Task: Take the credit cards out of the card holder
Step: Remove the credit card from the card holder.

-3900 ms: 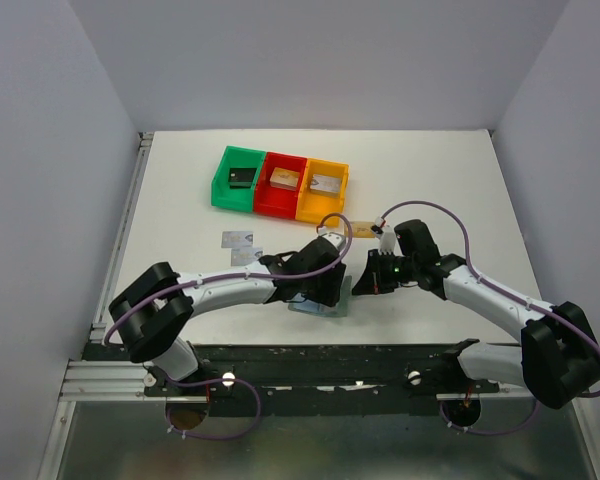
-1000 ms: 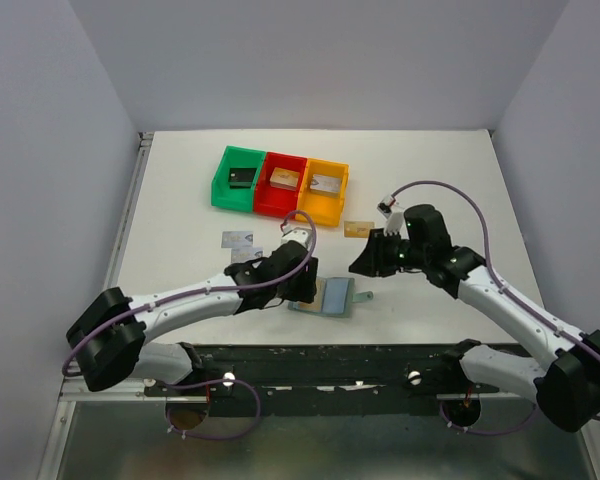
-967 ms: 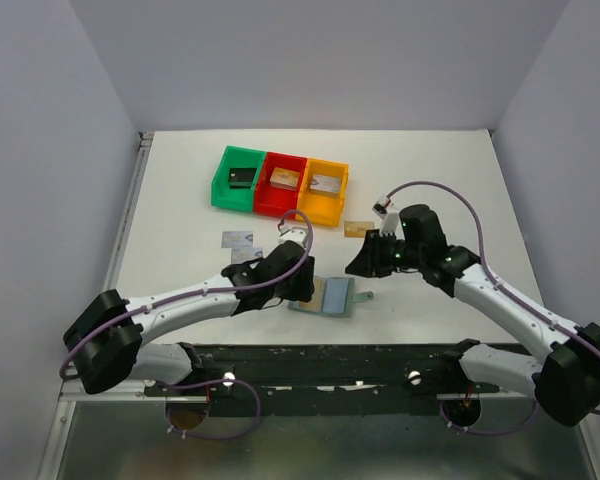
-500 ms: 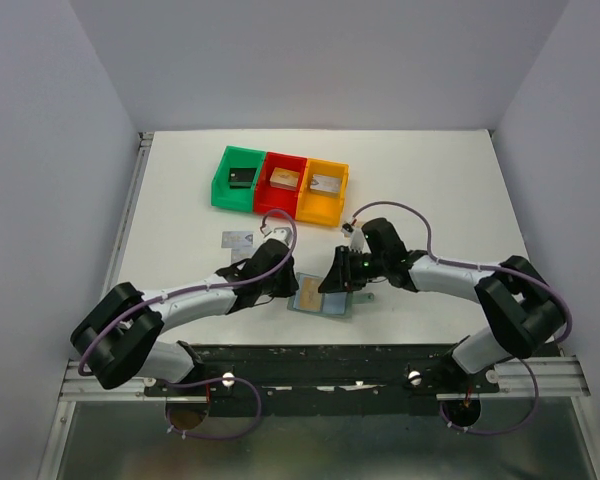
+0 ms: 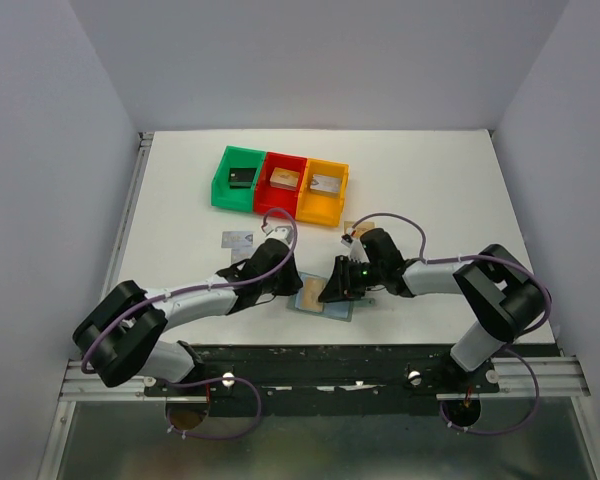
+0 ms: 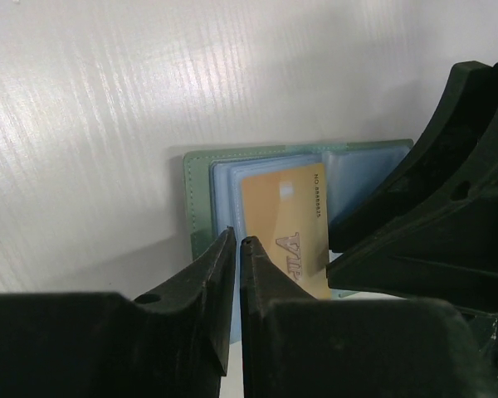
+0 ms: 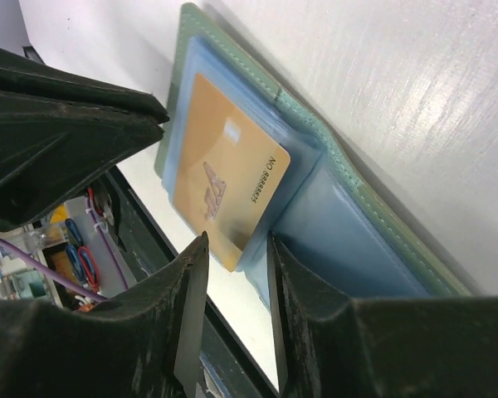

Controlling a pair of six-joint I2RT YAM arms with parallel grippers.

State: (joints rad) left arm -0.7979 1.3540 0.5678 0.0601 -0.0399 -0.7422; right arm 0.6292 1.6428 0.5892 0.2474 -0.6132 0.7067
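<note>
My grippers meet at the flat grey-green bifold card holder point(image 5: 342, 309), near the white table's point(image 5: 430, 180) front edge.
Top: green, red and orange plastic bins point(image 5: 277, 207) stand well behind. Left wrist: my left gripper point(image 6: 236, 240) is nearly closed at the holder's left edge; pinching it or not, I cannot tell. Right wrist: my right gripper point(image 7: 235, 245) is part-open, straddling the tan-gold credit card's point(image 7: 224, 174) corner.

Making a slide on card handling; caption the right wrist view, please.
Right gripper, fingers open, straddles a gold card corner in the open green wallet.
</note>
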